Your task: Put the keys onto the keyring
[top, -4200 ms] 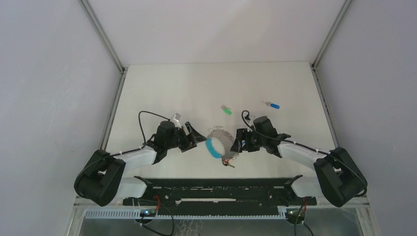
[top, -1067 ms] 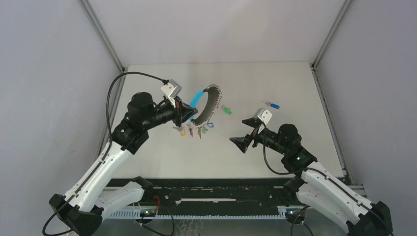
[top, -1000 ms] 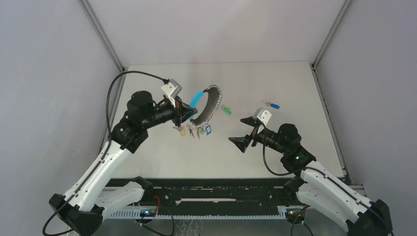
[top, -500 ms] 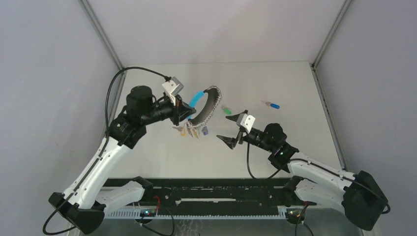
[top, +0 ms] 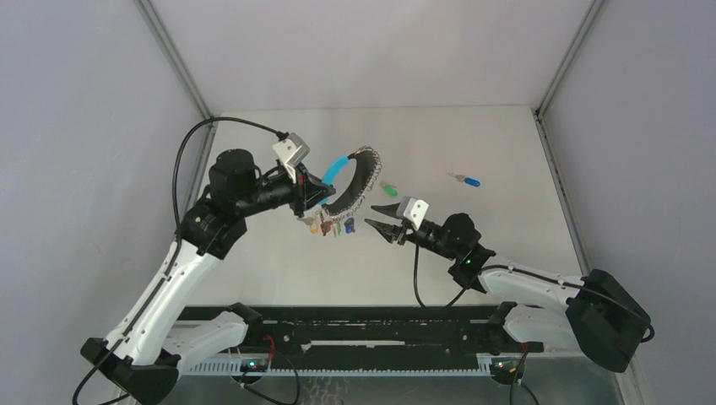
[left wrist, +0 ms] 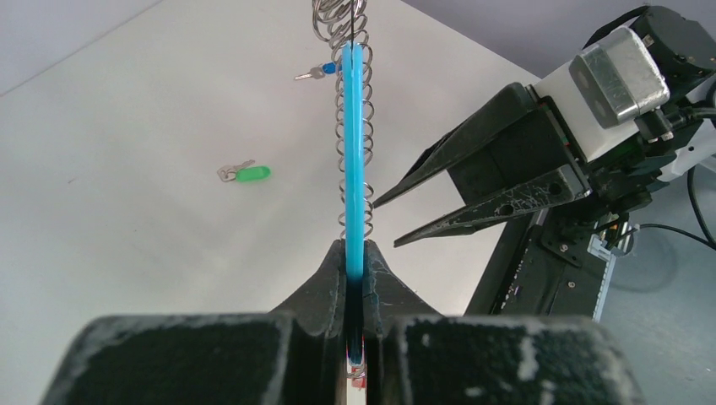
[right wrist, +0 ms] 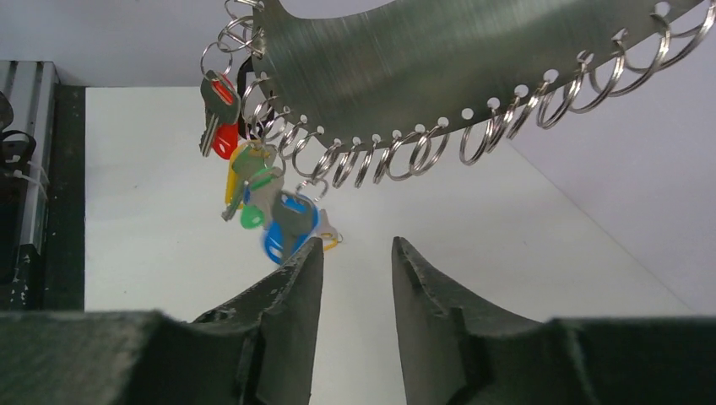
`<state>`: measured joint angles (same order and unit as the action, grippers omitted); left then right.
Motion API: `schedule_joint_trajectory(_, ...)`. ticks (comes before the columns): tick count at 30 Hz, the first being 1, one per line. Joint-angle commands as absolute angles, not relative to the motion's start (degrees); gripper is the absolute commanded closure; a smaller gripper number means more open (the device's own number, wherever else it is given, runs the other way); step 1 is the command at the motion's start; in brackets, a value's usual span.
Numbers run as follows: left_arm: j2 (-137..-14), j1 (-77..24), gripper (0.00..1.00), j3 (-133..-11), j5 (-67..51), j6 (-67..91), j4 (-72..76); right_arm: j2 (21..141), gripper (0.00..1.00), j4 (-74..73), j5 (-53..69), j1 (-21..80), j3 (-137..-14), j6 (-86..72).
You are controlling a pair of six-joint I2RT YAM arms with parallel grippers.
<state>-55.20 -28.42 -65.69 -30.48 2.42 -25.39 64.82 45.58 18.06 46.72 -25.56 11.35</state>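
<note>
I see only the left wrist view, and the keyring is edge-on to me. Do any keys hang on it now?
Observer: Yes. The right wrist view shows a bunch of keys with red, yellow, green and blue heads, hanging from small split rings on the keyring.
Operator: Where is the right gripper relative to that bunch?
Observer: In the top view the open right gripper points at the bunch from the right, and a gap lies between them.
</note>
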Motion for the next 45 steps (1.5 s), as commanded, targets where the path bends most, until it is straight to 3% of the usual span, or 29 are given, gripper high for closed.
schedule_joint_trajectory(1, -53.99, -28.13, 1.0, -64.54, -32.82, 2.71, -20.93, 66.77, 0.68, 51.31, 17.84, 47.61, -26.83, 11.0)
schedule_joint_trajectory(6, -53.95, -28.13, 1.0, -64.12, -34.48, 2.21, -20.92, 68.35, 0.8, 52.51, 18.69, 48.13, -27.46, 11.56)
schedule_joint_trajectory(14, -54.52, -28.13, 1.0, -64.04, -35.37, 2.71, -20.66, 70.15, 0.87, 54.62, 15.95, 50.45, -27.86, 12.71)
schedule_joint_trajectory(45, -54.95, -28.13, 1.0, -64.02, -35.93, 2.97, -20.65, 71.02, 0.87, 57.86, 6.07, 53.89, -27.87, 15.28)
